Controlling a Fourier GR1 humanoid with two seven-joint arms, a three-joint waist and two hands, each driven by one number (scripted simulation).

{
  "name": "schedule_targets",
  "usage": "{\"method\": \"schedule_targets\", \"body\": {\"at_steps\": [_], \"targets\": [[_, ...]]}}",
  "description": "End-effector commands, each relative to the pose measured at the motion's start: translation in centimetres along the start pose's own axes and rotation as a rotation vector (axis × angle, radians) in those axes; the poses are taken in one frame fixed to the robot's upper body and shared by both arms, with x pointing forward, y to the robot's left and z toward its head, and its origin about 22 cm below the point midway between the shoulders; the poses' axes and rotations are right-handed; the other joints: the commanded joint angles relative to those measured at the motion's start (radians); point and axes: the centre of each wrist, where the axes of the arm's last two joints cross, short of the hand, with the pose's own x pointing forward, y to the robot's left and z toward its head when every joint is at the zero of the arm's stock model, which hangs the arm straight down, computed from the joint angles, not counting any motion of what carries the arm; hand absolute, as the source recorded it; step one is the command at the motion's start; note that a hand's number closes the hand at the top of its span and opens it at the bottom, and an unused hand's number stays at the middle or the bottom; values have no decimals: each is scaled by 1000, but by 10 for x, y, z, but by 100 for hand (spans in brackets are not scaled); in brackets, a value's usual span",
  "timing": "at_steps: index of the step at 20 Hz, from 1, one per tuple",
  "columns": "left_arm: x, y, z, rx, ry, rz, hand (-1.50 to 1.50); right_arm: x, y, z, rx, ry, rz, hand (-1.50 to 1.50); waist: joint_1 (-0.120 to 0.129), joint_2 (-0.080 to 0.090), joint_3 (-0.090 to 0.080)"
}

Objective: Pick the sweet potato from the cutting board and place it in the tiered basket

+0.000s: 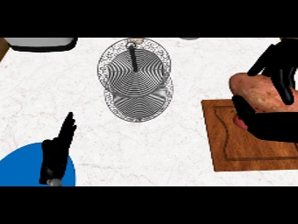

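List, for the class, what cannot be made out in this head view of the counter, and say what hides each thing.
- Sweet potato: its middle is covered by the right hand curled round it.
- Cutting board: the upper right part lies under that hand and potato.
- Tiered basket: its lower tier is mostly hidden beneath the upper one.
- Blue plate: cut by the lower edge, partly behind the left hand.

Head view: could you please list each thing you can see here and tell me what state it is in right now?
Sweet potato: held in the right hand, over the cutting board's upper edge.
Right hand: fingers and thumb curled round the sweet potato.
Left hand: open, fingers straight, holding nothing, at lower left.
Cutting board: flat on the counter.
Tiered basket: upright on the counter, nothing in the tiers.
Blue plate: at lower left, partly out of view.
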Motion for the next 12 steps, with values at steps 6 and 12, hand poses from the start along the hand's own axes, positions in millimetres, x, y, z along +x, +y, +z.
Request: {"method": "schedule_targets", "body": {"at_steps": [6,12], "targets": [[-7,2,-6,-3,2,-13,0,61,-10,-51,-31,42,-22,150,8,4,-2],[0,-3,-8,-15,14,-3,0,61,12,-101,-14,71,-21,150,11,6,-1]]}}
